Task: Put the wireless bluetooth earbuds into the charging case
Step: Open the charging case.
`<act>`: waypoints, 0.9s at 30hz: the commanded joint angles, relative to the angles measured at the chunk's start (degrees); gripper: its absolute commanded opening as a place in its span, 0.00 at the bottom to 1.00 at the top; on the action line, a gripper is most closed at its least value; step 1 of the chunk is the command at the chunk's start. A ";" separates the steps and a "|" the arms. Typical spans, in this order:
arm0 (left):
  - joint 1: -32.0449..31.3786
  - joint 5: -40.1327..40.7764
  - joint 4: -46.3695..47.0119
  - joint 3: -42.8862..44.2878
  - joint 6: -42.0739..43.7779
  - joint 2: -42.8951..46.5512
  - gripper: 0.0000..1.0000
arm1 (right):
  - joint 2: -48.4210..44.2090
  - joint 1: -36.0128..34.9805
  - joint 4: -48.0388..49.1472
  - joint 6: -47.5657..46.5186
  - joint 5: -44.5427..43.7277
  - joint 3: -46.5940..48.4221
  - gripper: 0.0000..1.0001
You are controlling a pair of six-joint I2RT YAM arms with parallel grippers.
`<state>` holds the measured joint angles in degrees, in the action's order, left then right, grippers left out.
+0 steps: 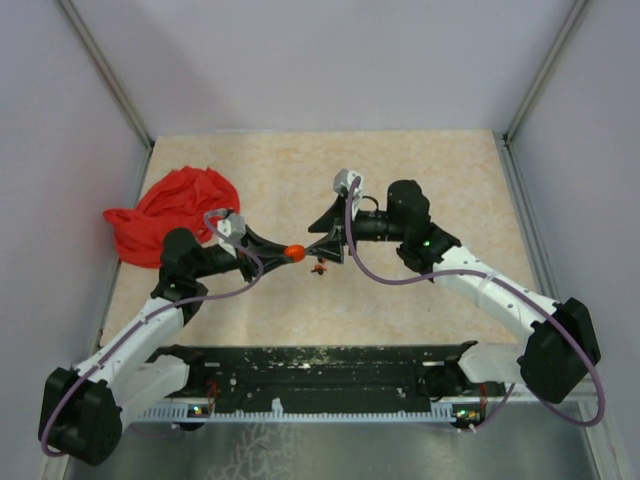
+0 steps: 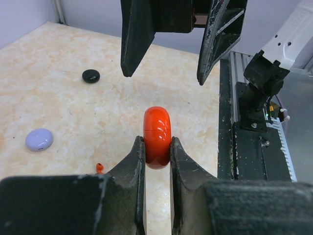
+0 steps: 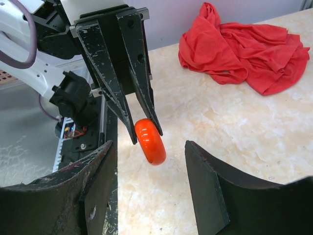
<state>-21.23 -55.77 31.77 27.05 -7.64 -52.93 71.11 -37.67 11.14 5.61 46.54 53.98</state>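
Observation:
My left gripper (image 1: 287, 253) is shut on a round glossy orange charging case (image 1: 295, 252), holding it edge-on above the table; its lid seam looks closed in the left wrist view (image 2: 157, 129). My right gripper (image 1: 322, 249) is open and faces the case from the other side, its jaws wide on either side of the case (image 3: 150, 142) without touching it. A tiny reddish-orange and black earbud (image 1: 318, 267) lies on the table just below the grippers. It also shows in the left wrist view (image 2: 99, 168) beside the left finger.
A crumpled red cloth (image 1: 170, 212) lies at the left of the table. A round black disc (image 2: 90, 75) and a round lavender disc (image 2: 39, 139) lie on the table. A black rail (image 1: 320, 370) runs along the near edge.

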 commanded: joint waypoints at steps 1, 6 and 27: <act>0.12 -1.78 3.72 -0.58 -0.55 0.26 0.01 | -1.28 0.46 3.87 0.57 1.18 0.15 0.59; 0.15 -1.63 4.78 -0.94 -1.13 0.30 0.01 | -1.40 0.73 4.51 0.84 0.65 -0.42 0.60; 0.15 -1.18 10.18 -2.48 -4.74 -0.33 0.01 | -1.09 1.26 8.35 3.31 1.64 -2.25 0.61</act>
<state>-21.23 -56.40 37.89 25.28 -10.50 -53.10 71.11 -36.95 15.05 7.81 46.65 51.72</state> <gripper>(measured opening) 0.222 0.607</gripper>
